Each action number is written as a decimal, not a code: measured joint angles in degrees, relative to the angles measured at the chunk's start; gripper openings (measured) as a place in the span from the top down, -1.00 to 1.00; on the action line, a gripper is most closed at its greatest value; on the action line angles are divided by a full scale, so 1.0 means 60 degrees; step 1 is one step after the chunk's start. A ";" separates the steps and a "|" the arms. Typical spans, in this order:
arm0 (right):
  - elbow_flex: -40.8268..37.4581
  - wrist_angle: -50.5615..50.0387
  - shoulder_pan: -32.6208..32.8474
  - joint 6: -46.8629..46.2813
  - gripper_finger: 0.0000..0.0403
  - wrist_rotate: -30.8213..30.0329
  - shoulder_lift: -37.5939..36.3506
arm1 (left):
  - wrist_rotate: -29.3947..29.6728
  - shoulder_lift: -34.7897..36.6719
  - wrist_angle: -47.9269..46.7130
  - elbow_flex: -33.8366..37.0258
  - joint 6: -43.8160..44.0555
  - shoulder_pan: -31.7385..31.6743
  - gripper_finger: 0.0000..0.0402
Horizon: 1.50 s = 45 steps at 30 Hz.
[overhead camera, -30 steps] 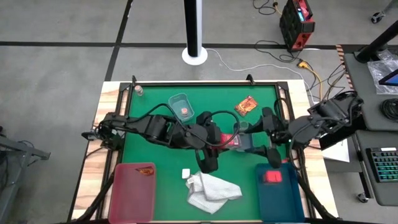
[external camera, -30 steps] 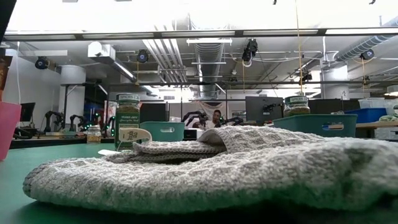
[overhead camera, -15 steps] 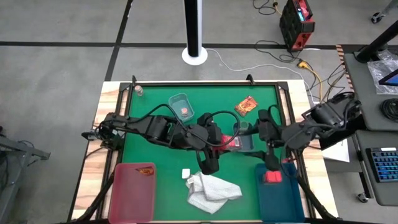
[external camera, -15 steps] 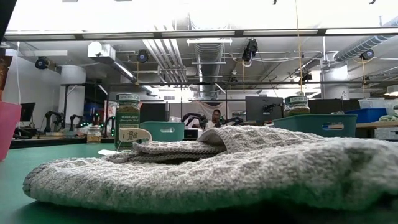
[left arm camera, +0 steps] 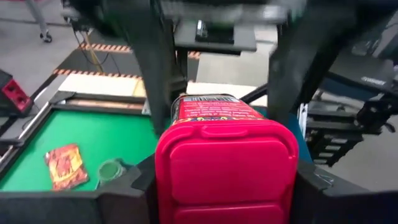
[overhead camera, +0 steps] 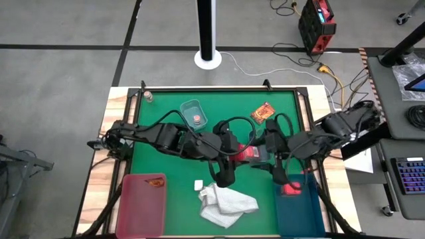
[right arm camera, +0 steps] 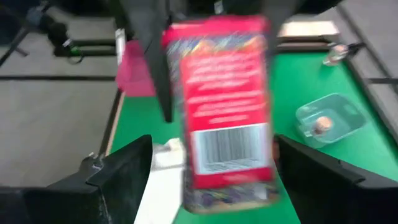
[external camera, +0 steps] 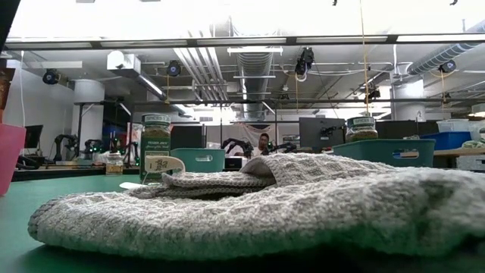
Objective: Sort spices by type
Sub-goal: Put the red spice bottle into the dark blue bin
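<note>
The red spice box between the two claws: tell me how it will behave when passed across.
The red spice box looks stiff: its flat faces show no bending in the left claw. Its glossy printed face may slide in a loose grip. It is tall and narrow, so it may tip when set down on end.

Grey floor (overhead camera: 60, 66), exposed ceiling ducts (external camera: 254, 64), monitors (external camera: 322, 130).

A crumpled white cloth (overhead camera: 228, 202) is lying on the green bench (overhead camera: 172, 166) near its front edge, between a pink tray (overhead camera: 142, 203) at one front corner and a dark blue tray (overhead camera: 300, 209) at the other. A small clear tub (overhead camera: 192, 111) is sitting toward the back, and a white pole (overhead camera: 207, 30) is standing on the floor beyond.
</note>
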<state>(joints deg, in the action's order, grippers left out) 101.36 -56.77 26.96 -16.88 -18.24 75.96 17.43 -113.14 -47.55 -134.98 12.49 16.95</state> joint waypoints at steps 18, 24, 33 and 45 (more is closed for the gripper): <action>0.0119 -0.0322 0.0023 0.1003 -0.19 0.0976 0.0179 | -0.1118 -0.0029 0.0604 0.0008 0.0609 0.0008 0.00; 0.0153 0.0005 -0.0011 0.0660 -0.04 0.1025 0.0179 | -0.1277 -0.0011 0.0582 0.0007 0.0607 -0.0004 0.05; 0.0168 0.0140 -0.0083 -0.0134 -0.02 0.1042 0.0328 | -0.1218 -0.0025 0.0464 0.0010 0.0105 -0.0106 0.00; 0.0136 -0.0483 -0.0387 -0.0049 -0.02 0.1134 0.0482 | -0.1231 -0.0003 0.0482 0.0025 0.1146 -0.0409 -0.09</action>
<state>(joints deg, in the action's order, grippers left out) 102.18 -59.67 24.64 -17.18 -11.44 78.86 10.05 -113.16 -44.66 -134.82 19.36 14.50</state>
